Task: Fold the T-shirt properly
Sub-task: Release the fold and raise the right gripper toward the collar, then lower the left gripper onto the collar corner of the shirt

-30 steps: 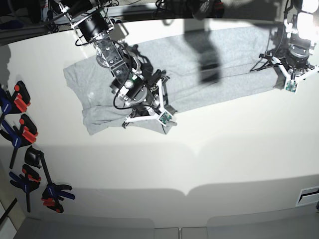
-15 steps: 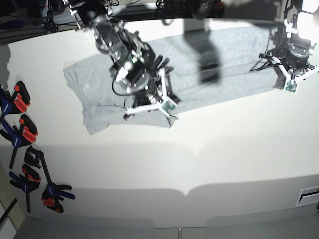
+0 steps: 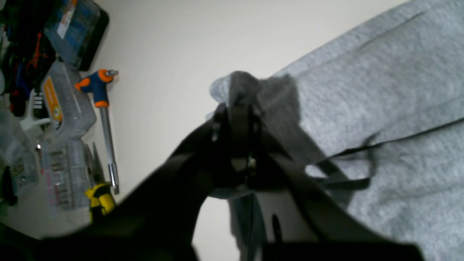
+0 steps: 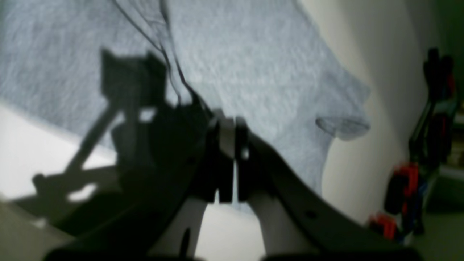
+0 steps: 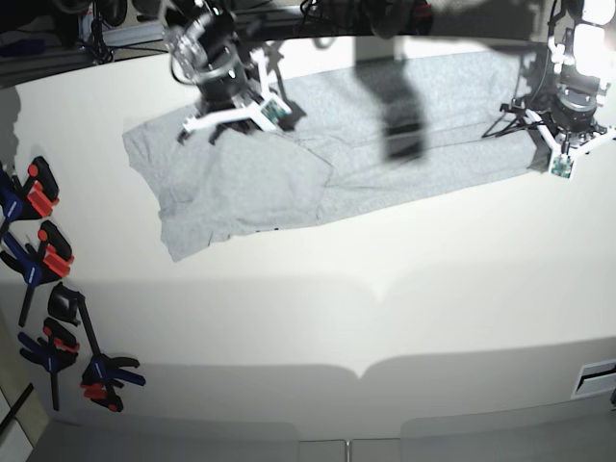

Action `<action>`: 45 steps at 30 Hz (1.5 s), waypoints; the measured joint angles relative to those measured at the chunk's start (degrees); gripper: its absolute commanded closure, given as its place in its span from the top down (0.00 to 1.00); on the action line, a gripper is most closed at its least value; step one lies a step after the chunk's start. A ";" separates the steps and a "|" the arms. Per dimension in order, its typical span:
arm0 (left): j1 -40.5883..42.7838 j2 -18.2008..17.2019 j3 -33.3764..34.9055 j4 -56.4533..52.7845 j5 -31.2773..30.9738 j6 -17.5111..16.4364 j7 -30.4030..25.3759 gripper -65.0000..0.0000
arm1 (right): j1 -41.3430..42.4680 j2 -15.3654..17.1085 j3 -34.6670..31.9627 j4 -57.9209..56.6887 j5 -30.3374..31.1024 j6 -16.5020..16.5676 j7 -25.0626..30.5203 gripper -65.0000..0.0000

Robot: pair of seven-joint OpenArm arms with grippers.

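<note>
The light grey T-shirt lies spread, plain side up, across the far part of the white table, and its left part is being folded over itself. My left gripper is at the shirt's right end. In the left wrist view it is shut on a bunched bit of the T-shirt's edge. My right gripper hovers over the shirt's far left part. In the right wrist view it is shut on a bit of the T-shirt, near a sleeve.
Several black, red and blue clamps lie along the table's left edge and also show in the right wrist view. Beside the shirt's right end lie a T-handle driver, clear parts boxes and yellow pliers.
My right gripper has lifted the shirt's near edge and has moved up and to the far left. The shirt's lower left part is now being folded over. The left arm has not moved.
</note>
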 measured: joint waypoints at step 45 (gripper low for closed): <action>-0.07 -0.13 0.00 -7.78 -15.43 -11.54 -7.96 0.07 | -12.46 10.82 0.44 7.58 -11.54 -11.32 -10.49 0.00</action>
